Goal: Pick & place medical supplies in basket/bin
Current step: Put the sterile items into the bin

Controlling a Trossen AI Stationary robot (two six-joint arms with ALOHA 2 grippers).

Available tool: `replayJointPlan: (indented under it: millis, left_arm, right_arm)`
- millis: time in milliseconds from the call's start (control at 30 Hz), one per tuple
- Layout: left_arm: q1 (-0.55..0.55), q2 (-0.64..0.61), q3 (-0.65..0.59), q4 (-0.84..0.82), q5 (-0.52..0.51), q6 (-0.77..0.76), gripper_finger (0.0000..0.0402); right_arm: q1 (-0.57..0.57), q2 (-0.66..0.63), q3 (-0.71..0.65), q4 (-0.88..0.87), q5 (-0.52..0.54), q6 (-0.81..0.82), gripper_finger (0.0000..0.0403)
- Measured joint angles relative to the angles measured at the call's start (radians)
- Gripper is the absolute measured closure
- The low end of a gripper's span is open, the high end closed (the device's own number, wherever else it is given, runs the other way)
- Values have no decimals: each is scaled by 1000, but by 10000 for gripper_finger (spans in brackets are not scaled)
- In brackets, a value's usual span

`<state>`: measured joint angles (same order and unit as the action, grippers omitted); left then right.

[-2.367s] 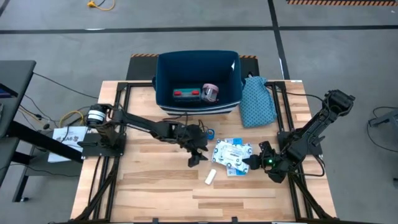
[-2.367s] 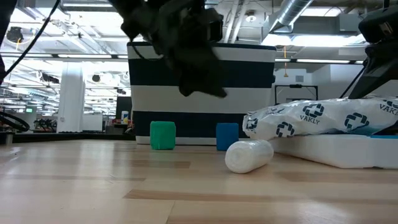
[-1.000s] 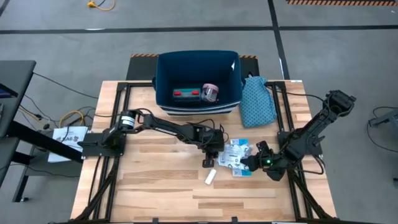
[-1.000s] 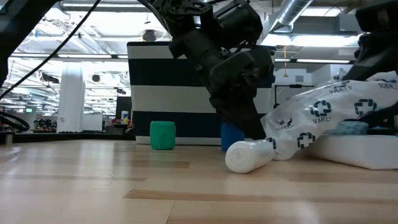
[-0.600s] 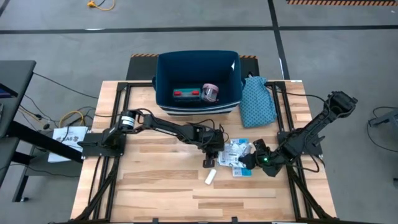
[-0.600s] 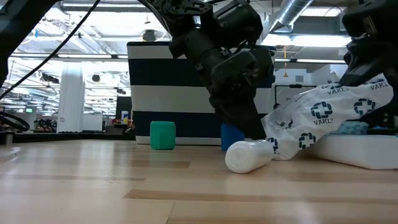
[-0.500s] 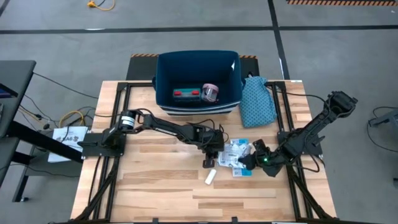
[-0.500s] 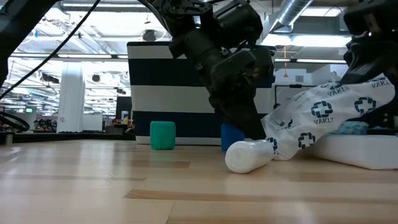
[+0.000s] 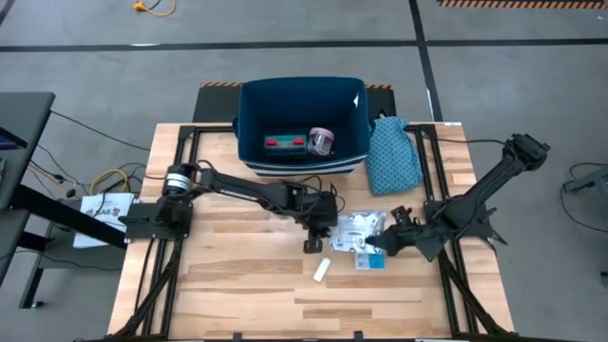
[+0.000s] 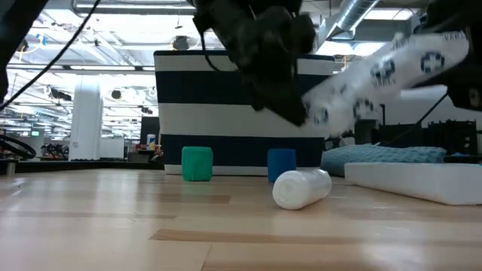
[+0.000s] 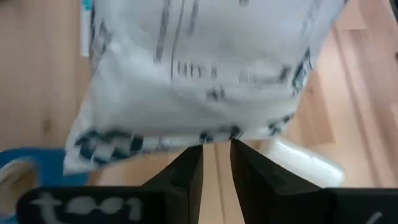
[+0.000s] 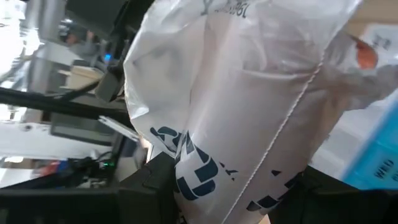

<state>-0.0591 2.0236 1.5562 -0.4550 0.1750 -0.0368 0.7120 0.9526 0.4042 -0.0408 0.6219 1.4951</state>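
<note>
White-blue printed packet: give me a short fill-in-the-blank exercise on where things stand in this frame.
1. The white-blue printed packet is lifted off the table, held at both ends by ___ end effectors.
2. The small white tube lies on the ___.
3. The red-teal long pack lies inside the ___.

Missing words: two; table; bin

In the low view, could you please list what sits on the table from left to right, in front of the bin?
Green tape roll → blue tape roll → small white tube → teal dotted cloth → flat white pack.
</note>
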Motion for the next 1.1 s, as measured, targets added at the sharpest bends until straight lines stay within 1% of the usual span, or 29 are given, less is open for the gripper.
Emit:
replayJointPlan:
  millis: [100, 267, 433, 567, 667, 800, 867, 933, 1100]
  left_arm:
    - [-5, -63, 0, -70, -7, 11, 333]
    - [-21, -184, 0, -189, -18, 10, 333]
    - [-48, -294, 0, -252, -89, -29, 333]
    - [-77, -382, 0, -277, -104, -63, 333]
    - [-103, -458, 0, -280, -151, -100, 333]
    - [-153, -554, -1, -275, -255, -127, 333]
    - [-183, -607, -15, -229, -315, -134, 333]
    - [-215, -666, -62, -141, -357, -133, 333]
    - [-261, -829, -278, 112, -383, -133, 333]
  right_arm:
    - [-3, -51, 13, 3, 16, -66, 242]
    - [-26, -100, 85, 5, 37, -241, 242]
    - [-75, -98, 184, -4, 36, -436, 242]
    - [-123, -96, 264, -10, 35, -593, 242]
    - [-166, -96, 318, -11, 51, -699, 242]
    - [-227, -96, 389, -11, 60, -821, 242]
    - [-256, -93, 422, -11, 60, -872, 242]
    - [-288, -77, 460, -11, 60, -922, 242]
    - [-363, -4, 589, -42, 18, -1018, 242]
